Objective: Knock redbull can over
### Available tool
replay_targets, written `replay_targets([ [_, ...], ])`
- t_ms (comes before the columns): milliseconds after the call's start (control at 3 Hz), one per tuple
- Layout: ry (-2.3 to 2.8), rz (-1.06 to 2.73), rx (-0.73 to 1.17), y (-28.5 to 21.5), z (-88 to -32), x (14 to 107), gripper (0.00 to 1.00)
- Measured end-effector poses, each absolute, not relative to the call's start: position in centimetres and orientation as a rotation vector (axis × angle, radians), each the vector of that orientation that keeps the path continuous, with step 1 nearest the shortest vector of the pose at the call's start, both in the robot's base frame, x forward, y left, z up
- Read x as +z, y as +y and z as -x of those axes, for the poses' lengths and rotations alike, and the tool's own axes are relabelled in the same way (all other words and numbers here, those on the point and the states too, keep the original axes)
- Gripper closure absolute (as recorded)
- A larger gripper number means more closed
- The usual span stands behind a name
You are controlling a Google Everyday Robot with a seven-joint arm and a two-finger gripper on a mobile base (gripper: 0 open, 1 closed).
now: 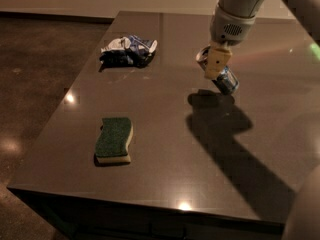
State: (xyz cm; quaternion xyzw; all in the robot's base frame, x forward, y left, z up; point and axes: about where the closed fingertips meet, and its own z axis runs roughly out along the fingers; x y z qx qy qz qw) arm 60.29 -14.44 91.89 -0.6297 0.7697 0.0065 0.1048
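Surface: dark glossy tabletop (150, 189), brown floor beyond.
Arm end: tan-tipped gripper (218, 64) on a grey-white arm (235, 14), above the table's far side; open or closed, cannot tell.
Can: redbull can (228, 82) touching the gripper, partly hidden behind it, steeply tilted (top toward picture left).
Wrapper: crumpled blue-and-white wrapper (129, 49), well apart, picture left of the gripper.
Sponge: green sponge (114, 139), farther still, down-left of the gripper.
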Motion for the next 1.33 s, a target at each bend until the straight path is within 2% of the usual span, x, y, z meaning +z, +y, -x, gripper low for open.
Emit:
replay_targets([
  [333, 2.273, 1.921, -0.002, -13.8, -60.2, 91.2, 0.74],
  [667, 2.269, 1.969, 0.012, -13.1, -59.6, 90.3, 0.44],
  [1333, 2.232, 2.022, 0.038, -11.6, -58.8, 89.1, 0.0],
])
